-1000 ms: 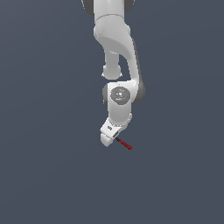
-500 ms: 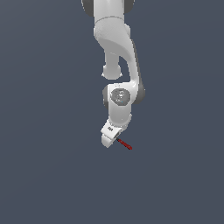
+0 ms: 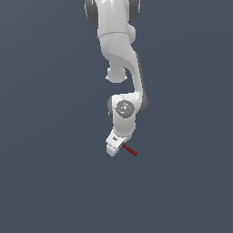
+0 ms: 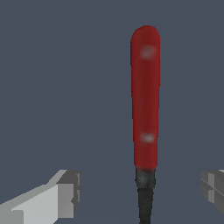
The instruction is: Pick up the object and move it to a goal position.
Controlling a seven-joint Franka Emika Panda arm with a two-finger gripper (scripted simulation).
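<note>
The object (image 4: 145,100) is a thin stick-like tool with a red handle and a black end, lying on the dark grey floor. In the exterior view the object (image 3: 129,150) pokes out toward the exterior view's right from under the white gripper (image 3: 113,146), which is low over it. The wrist view shows the gripper (image 4: 140,186) open. Its two grey fingers (image 4: 59,197) stand well apart on either side of the tool's black end and do not touch it.
The white arm (image 3: 119,54) comes down from the top of the exterior view. Plain dark grey ground (image 3: 54,173) lies all around, and no other objects show.
</note>
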